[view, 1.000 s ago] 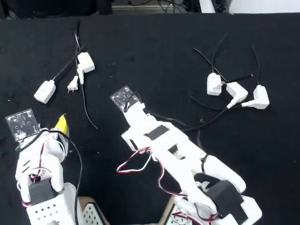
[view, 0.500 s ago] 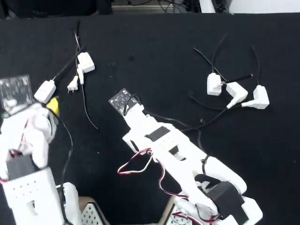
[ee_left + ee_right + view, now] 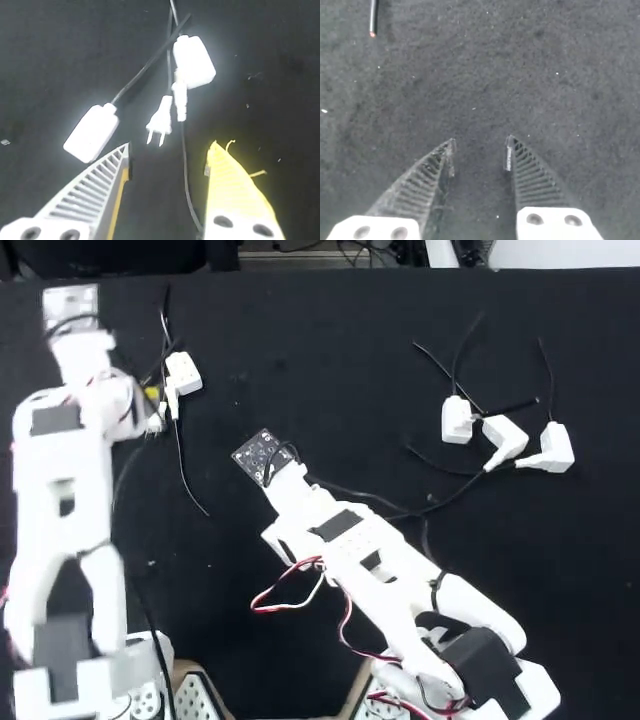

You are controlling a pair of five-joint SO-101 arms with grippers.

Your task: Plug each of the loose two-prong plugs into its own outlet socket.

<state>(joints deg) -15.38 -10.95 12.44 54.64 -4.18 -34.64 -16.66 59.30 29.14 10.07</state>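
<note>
Fittings in white lie in two clusters on the black bench (image 3: 330, 330). At the far left, the left arm (image 3: 60, 470) stretches over the first cluster. Its wrist view shows the left jaws spread wide and holding nothing. A loose two-prong plug (image 3: 161, 121) lies flat just ahead of the gap, prongs pointing back toward the jaws. A white socket block (image 3: 91, 132) on a black cord lies beside the plug, near the ribbed tip. A second socket block (image 3: 194, 60) lies farther out, with a small white connector (image 3: 179, 97) just beside it.

In the middle, the right arm (image 3: 360, 560) angles over bare cloth, the right jaws partly open and empty. A black cable end (image 3: 372, 20) lies well apart from them.

At the right, three more white fittings (image 3: 505, 437) with black cords lie close together. Whether any are joined cannot be told.
</note>
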